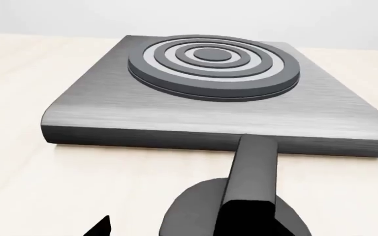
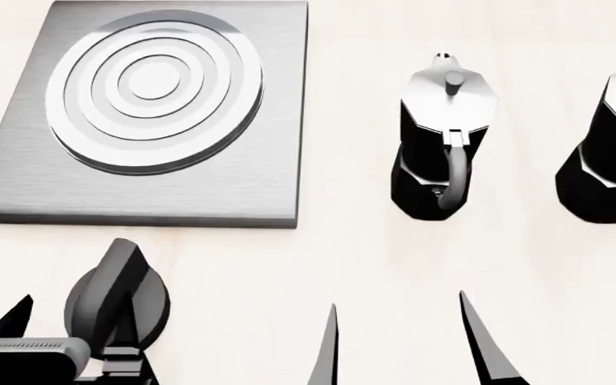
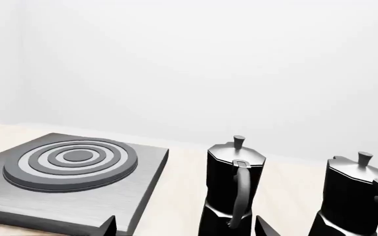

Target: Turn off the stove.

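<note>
Because the knob (image 2: 115,298) governs the burner, the left tool (image 2: 67,353) sits right at it, low over the tabletop (image 2: 351,257); whether its fingers stand apart or clamp the raised bar cannot be told. The right tool (image 2: 399,345) holds its fingers apart on nothing, evidently kept idle, with two coffee pots (image 2: 444,144) beyond it. Just beyond the left tool and knob lies the stove (image 2: 147,120): a flat brushed-grey square plate with a round ringed burner (image 1: 213,66). The knob is black and round, its bar angled toward the plate.
</note>
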Tool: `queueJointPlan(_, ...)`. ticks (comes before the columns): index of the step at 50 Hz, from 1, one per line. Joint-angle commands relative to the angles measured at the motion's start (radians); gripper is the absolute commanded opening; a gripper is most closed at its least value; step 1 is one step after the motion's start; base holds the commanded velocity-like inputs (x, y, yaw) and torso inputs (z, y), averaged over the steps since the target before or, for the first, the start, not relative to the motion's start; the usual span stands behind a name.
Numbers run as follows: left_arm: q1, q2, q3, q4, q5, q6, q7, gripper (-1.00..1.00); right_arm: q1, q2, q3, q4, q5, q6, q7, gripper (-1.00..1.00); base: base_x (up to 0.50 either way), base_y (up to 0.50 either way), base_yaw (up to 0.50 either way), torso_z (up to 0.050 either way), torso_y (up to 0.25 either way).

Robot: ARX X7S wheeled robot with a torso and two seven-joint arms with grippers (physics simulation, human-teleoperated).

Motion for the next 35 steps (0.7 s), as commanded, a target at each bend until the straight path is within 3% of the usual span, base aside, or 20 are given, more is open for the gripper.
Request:
queueJointPlan(1, 0.025, -0.002, -0.073, -0.054, 0.004, -0.008, -0.036, 1.00, 0.003, -0.017, 0.023, 0.018, -0.012, -0.013, -0.023, 1.00, 0.00, 0.00, 0.00, 0.000, -0.010)
queueJointPlan(35, 0.066, -0.040, -0.107, 0.063, -0.014, -0.034, -0.094, 1.00, 0.007, -0.008, 0.015, 0.016, -0.005, -0.013, -0.016, 1.00, 0.00, 0.00, 0.00, 0.000, -0.001)
